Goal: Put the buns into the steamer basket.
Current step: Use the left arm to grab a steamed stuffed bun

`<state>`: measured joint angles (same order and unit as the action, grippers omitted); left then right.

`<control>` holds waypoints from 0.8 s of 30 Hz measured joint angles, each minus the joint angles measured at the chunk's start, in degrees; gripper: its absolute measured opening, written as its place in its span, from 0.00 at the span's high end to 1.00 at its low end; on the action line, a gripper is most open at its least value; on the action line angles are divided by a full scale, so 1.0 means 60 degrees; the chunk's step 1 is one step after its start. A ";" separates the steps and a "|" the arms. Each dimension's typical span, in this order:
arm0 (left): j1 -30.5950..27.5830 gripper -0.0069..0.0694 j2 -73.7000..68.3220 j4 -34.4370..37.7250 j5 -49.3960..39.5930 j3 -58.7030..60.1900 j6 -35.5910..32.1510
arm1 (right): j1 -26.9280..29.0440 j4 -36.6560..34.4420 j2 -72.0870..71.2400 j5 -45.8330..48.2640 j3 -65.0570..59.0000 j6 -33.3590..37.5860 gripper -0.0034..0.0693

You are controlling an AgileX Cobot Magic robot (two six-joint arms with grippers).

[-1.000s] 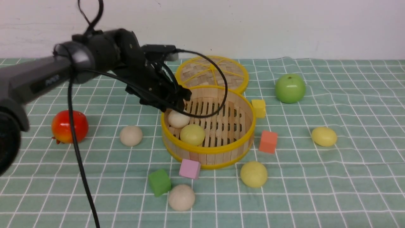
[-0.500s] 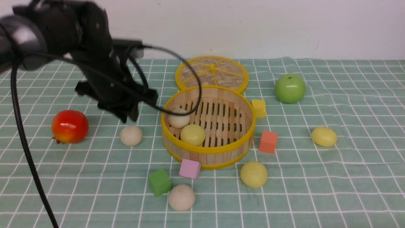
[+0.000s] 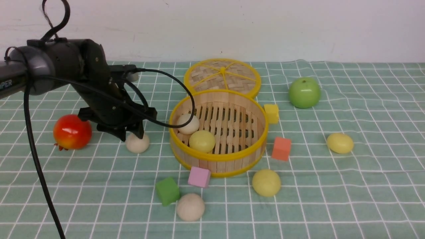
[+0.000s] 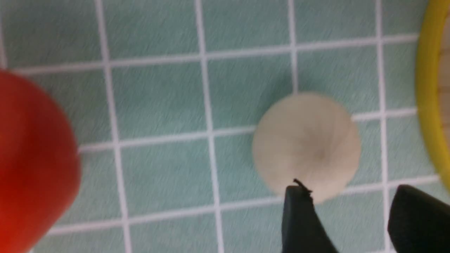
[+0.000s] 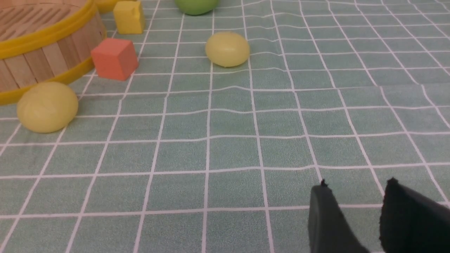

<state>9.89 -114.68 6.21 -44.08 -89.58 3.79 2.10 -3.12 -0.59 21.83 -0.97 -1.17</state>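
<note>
Left claw [image 3: 130, 134] hovers open and empty just above a beige bun [image 3: 137, 146] lying on the counter left of the steamer basket [image 3: 219, 157], toward the left edge; right claw [image 5: 355, 196] half-open, empty.

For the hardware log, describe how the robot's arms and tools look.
The left arm is dark grey to black, with a rounded joint housing, white lettering on its link and a thin black cable looping off it. The left tool is matte black with tapered, pointed fingers. Of the other arm, only the right tool shows, black and tapered likewise.
</note>
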 joint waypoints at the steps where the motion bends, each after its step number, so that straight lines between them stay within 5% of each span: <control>1: 0.0000 0.45 -0.0017 0.0000 0.0182 0.0000 -0.0009 | 0.0000 0.0000 0.0000 0.0000 0.0000 0.0000 0.62; 13: 0.0000 0.47 -0.0509 -0.0201 0.0620 0.0000 -0.0016 | 0.0000 0.0000 0.0000 0.0000 0.0000 0.0000 0.62; 17: 0.0000 0.60 -0.0509 -0.0214 0.0631 0.0000 -0.0016 | 0.0000 -0.0020 0.0000 0.0000 0.0000 0.0000 0.62; 21: 0.0000 0.90 -0.0509 -0.0214 0.0633 0.0000 -0.0027 | 0.0000 -0.0032 0.0000 0.0000 0.0000 0.0000 0.62; 24: 0.0000 0.93 -0.0509 -0.0271 0.0641 0.0000 -0.0037 | 0.0000 -0.0032 0.0000 0.0000 0.0000 0.0000 0.62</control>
<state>9.89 -117.73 4.58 -40.23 -89.58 3.57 2.10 -3.31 -0.59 21.83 -0.97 -1.17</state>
